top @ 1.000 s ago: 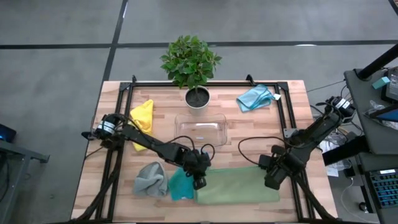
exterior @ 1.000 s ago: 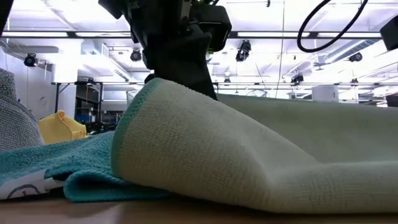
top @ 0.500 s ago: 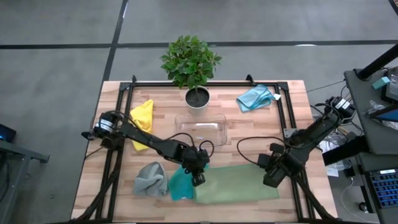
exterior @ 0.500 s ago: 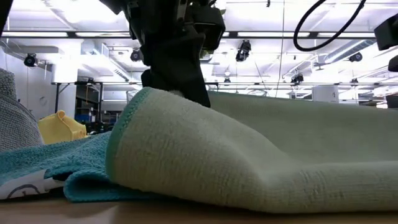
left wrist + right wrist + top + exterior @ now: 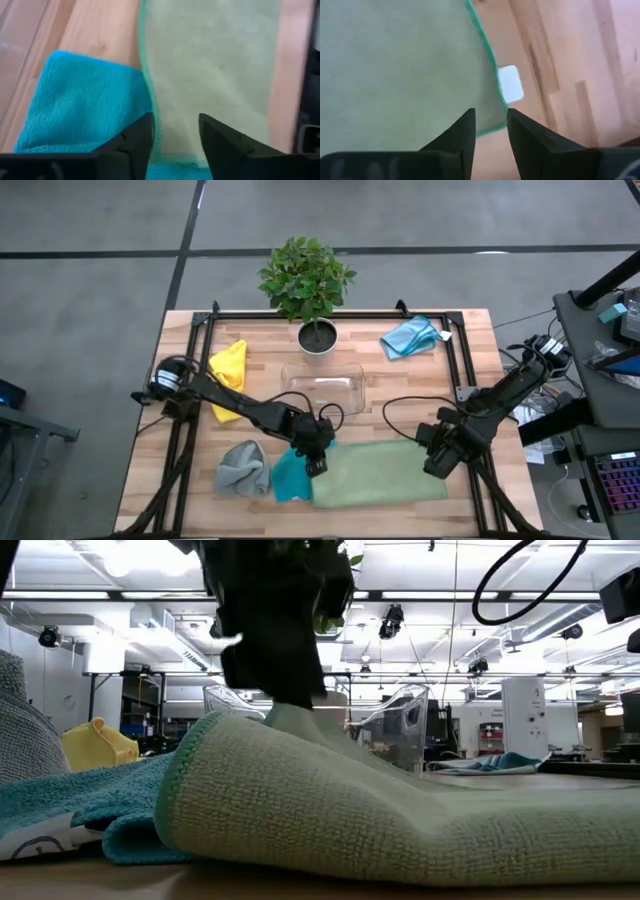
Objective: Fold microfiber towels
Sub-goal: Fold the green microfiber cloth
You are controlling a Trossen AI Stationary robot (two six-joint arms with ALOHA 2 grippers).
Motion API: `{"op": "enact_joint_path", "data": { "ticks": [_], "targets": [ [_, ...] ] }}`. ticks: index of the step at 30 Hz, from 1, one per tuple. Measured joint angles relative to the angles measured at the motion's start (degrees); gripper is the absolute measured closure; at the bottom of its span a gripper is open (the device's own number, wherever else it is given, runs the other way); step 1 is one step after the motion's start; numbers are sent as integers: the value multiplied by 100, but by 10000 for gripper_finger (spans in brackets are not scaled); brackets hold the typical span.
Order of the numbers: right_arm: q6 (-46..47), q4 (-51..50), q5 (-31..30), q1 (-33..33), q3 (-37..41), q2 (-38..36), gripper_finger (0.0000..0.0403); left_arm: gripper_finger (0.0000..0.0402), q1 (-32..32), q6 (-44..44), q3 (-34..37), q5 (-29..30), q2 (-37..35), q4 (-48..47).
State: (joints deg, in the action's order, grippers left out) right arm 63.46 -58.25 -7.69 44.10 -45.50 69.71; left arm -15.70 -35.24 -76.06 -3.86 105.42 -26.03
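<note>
The sage green towel (image 5: pixel 380 472) lies folded in a long strip near the table's near edge. Its left end overlaps the teal towel (image 5: pixel 290 478). My left gripper (image 5: pixel 175 132) stands open just above that left end, one finger on each side of the towel's edge. My right gripper (image 5: pixel 491 131) stands open a little over the towel's right end (image 5: pixel 490 122), close to its white label (image 5: pixel 511 84). The grey towel (image 5: pixel 243 467) lies crumpled left of the teal one. The yellow towel (image 5: pixel 230 365) lies at the far left and the light blue one (image 5: pixel 410 336) at the far right.
A clear plastic tray (image 5: pixel 323 387) stands in the table's middle, with a potted plant (image 5: pixel 308 280) behind it at the far edge. A black frame (image 5: pixel 455 370) runs along the table's sides. Bare wood shows between the tray and the green towel.
The sage green towel's raised left end has sunk, though not flat onto the table, so the tray now shows behind it in the low view. My left gripper has risen a little off the towel's left end.
</note>
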Motion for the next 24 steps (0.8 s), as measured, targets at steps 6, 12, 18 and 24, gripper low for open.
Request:
{"op": "enact_joint_path", "data": {
  "ticks": [6, 12, 18, 24],
  "targets": [
    [-257, 1119, -132, 26, 0, -4, 308, 236, -15, 159, -107, -8, -282, -71],
    [-391, 2267, -244, 162, 42, 67, 342, 236, -210, 252, -67, 6, -358, 268],
    [-267, 2571, -437, 214, 70, 514, 380, 236, -534, 306, -26, 442, -24, 828],
    [-196, 2445, -392, 187, 70, 1310, 388, 236, -689, 262, -13, 1172, 242, 802]
  ]
}}
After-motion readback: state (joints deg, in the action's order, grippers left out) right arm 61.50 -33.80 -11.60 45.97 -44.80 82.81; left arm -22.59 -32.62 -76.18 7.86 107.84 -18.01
